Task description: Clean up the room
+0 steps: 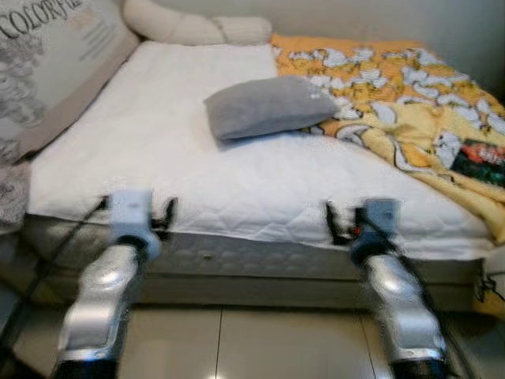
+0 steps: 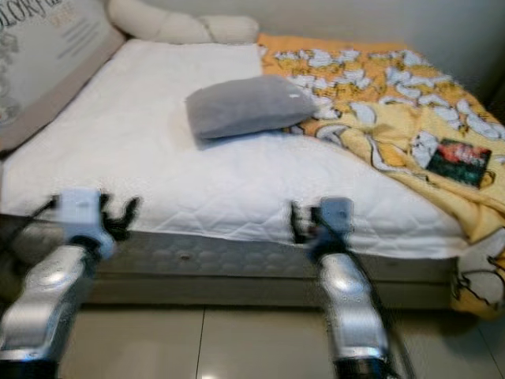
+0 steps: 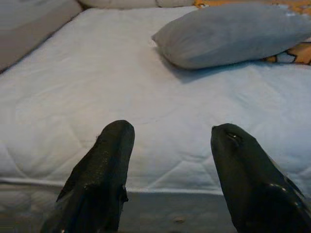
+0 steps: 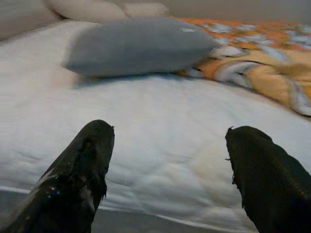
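Right now the robot stands at the foot of the bed, both arms raised toward its near edge, so the step in hand looks like an approach, with nothing picked up yet. The left hand has its two black fingers spread apart over the edge of the white quilted mattress, holding nothing. The right hand is likewise spread apart and empty, poised at the same edge.

Ahead of both hands, well out of reach, lies the grey pillow, a little askew in the middle of the bed; from the right hand it sits forward and slightly toward the left arm's side, and from the left hand it sits forward and across to the right. Beyond the right hand's outer side a yellow patterned blanket is rumpled, touching the pillow's far end, with a dark book (or a flat packet, too blurred to tell) lying on it.

Judging by this, the next move calls for leaning or stepping closer, then closing one spread hand on the pillow's near edge.
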Controlling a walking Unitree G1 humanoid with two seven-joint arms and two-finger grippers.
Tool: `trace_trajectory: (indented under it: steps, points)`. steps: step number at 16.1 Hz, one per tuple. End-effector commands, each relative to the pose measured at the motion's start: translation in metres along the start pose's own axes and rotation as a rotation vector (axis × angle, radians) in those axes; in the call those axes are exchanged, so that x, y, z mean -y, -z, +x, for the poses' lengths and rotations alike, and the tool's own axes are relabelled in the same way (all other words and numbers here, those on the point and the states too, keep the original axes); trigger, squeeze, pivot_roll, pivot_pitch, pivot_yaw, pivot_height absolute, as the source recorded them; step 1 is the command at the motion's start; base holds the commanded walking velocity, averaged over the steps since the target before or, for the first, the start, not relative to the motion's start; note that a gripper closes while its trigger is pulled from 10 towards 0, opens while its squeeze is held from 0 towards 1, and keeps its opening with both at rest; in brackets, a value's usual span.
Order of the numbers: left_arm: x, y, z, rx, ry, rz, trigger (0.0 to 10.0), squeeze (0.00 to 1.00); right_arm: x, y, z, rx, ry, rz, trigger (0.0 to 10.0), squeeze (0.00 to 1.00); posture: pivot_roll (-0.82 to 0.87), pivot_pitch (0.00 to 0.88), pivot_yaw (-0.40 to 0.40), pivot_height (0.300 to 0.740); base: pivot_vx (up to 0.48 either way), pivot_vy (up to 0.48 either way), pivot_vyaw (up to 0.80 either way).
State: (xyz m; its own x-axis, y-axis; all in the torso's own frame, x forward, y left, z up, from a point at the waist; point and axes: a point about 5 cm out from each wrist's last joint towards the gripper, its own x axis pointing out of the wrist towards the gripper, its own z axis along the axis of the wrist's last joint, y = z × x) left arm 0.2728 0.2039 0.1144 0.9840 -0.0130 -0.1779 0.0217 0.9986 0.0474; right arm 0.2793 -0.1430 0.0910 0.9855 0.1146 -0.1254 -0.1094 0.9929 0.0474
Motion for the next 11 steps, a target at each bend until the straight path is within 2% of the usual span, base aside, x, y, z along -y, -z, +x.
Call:
trace_trajectory:
  steps: [1, 9, 11]
  points:
    - [0.0083, -0.0047, 0.0031, 0.018, 0.035, -0.002, 10.0, 0.00, 0.0110, 0.0015, -0.0011, -0.013, 0.035, -0.013, 10.0, 0.00, 0.01, 0.000, -0.018, 0.740, 0.300, 0.000, 0.00]
    - [0.0115, -0.0051, 0.0034, 0.011, 0.061, 0.035, 10.0, 0.00, 0.0084, 0.0037, -0.0005, -0.023, 0.021, -0.030, 10.0, 0.00, 0.01, 0.000, -0.012, 0.740, 0.330, 0.000, 0.00]
    - [0.0112, -0.0053, 0.0031, 0.011, 0.059, 0.036, 10.0, 0.00, 0.0057, 0.0048, -0.0013, -0.025, 0.015, -0.028, 10.0, 0.00, 0.01, 0.000, -0.015, 0.740, 0.336, 0.000, 0.46]
